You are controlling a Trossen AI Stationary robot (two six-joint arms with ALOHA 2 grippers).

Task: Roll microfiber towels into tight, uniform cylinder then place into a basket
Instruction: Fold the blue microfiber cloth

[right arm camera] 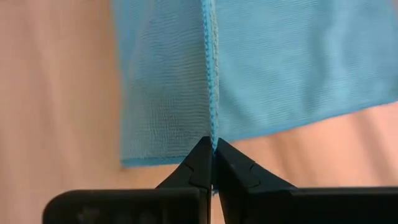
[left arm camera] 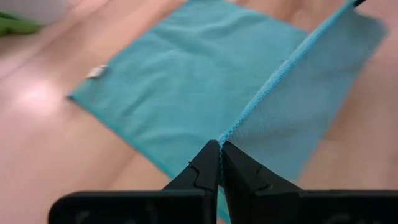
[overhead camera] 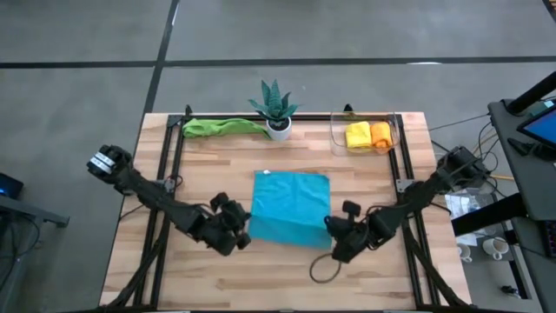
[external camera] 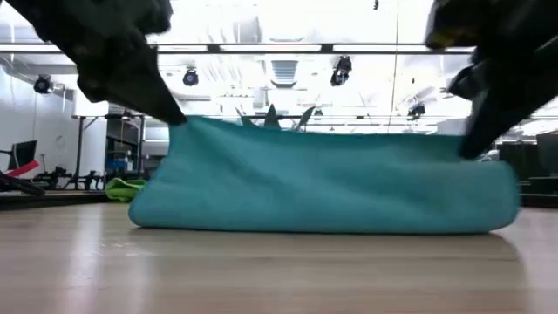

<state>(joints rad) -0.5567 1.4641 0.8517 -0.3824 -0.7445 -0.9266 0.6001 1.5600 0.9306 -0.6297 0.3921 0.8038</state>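
So we're looking down on a wooden table (overhead camera: 226, 287) with a light blue towel (overhead camera: 291, 207) spread out in the middle of it. The near edge of that towel is lifted up off the wood, and both arms have a corner each. The left gripper (overhead camera: 241, 233) is clamped tight on the near-left corner, and in its own wrist view we see the two dark fingers (left arm camera: 205, 169) pinched together right on the stitched hem, with the cloth rising away from them in a taut ridge. Same deal on the other side: the right gripper (overhead camera: 334, 236) is closed on the near-right corner, hem caught right between its tips in the right wrist view.

From table height the towel looks like a long teal hump, folded edge resting on the wood and the top edge held up between the two dark arms.

At the far edge of the table we spot a green towel (overhead camera: 219, 127) lying crumpled near the left corner, a spiky potted plant (overhead camera: 275, 106) in a white pot beside it, and the clear basket (overhead camera: 337, 139) near the right corner. Inside the basket sit a yellow roll (overhead camera: 358, 136) and an orange roll (overhead camera: 380, 135), side by side and touching.

As for writing: there's a small white tag (left arm camera: 96, 72) on one corner of the blue towel, but we can't read anything on it. No brand names legible anywhere else either.
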